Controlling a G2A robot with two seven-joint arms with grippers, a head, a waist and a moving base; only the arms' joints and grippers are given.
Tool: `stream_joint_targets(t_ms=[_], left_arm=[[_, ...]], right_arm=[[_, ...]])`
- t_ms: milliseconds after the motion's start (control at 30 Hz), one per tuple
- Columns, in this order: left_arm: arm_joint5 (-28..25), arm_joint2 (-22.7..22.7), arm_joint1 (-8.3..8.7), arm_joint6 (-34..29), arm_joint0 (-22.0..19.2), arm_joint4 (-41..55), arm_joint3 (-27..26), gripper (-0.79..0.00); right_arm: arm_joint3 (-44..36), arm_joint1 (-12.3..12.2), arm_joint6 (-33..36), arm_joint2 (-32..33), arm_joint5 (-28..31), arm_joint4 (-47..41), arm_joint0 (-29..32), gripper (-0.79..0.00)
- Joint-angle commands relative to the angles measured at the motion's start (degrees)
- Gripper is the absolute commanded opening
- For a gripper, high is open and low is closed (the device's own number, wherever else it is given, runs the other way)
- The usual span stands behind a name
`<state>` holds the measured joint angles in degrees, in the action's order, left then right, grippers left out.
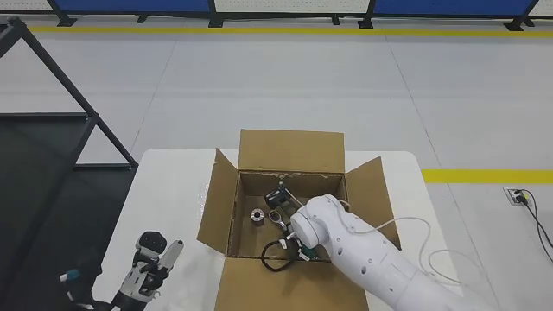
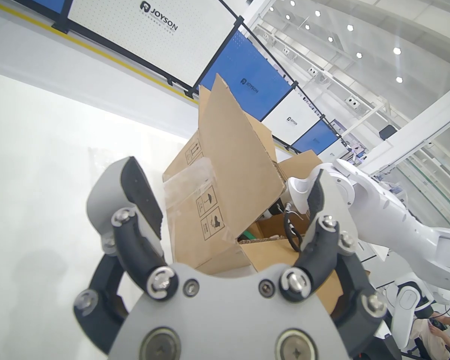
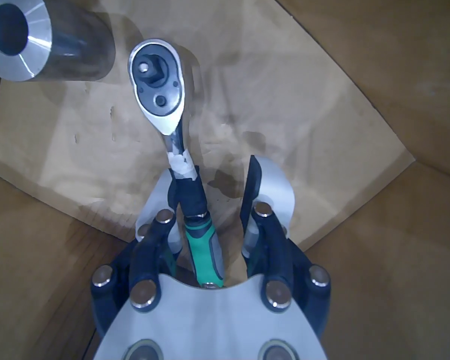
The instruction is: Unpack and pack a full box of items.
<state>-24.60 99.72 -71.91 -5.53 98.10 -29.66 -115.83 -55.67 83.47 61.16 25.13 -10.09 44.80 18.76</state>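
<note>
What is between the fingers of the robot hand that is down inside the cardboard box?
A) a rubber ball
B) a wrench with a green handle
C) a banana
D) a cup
B: in the right wrist view, the wrench with its green handle sits between the open fingers of the right hand inside the box, near a metal tube.

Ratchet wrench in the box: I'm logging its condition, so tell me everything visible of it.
The ratchet wrench has a shiny metal head with a black square-drive face, a slim shank wrapped in white tape, then black, and a green-and-grey grip. It lies in the cardboard box, between the open fingers of the right gripper, close against one.
</note>
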Motion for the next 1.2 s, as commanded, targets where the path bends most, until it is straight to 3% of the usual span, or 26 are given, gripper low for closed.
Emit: stream_joint_targets(t_ms=[0,467,600,900,1167], left_arm=[[0.15,-0.04,0.01,0.03,0.03,-0.08,-0.07,0.000],[0.89,-0.42,0.12,0.12,0.01,-0.46,-0.16,0.000],[0.91,-0.38,0.16,0.05,-0.06,-0.37,-0.12,0.000],[0.86,-0.04,0.26,0.26,-0.06,0.02,0.19,0.000],[0.68,-0.14,0.33,0.24,-0.14,0.03,0.32,0.000]], right_arm=[[0.57,0.31,0.28,0.12,0.36,0.03,0.02,-0.422],[3.93,2.33,1.60,1.20,2.57,1.17,0.08,-0.659],[4.75,2.79,2.09,1.63,2.99,1.45,0.06,-0.785],[3.98,2.87,-0.08,4.87,3.80,1.46,-0.16,-0.785],[-4.48,-0.29,1.13,11.68,5.77,2.40,3.00,-0.785]])
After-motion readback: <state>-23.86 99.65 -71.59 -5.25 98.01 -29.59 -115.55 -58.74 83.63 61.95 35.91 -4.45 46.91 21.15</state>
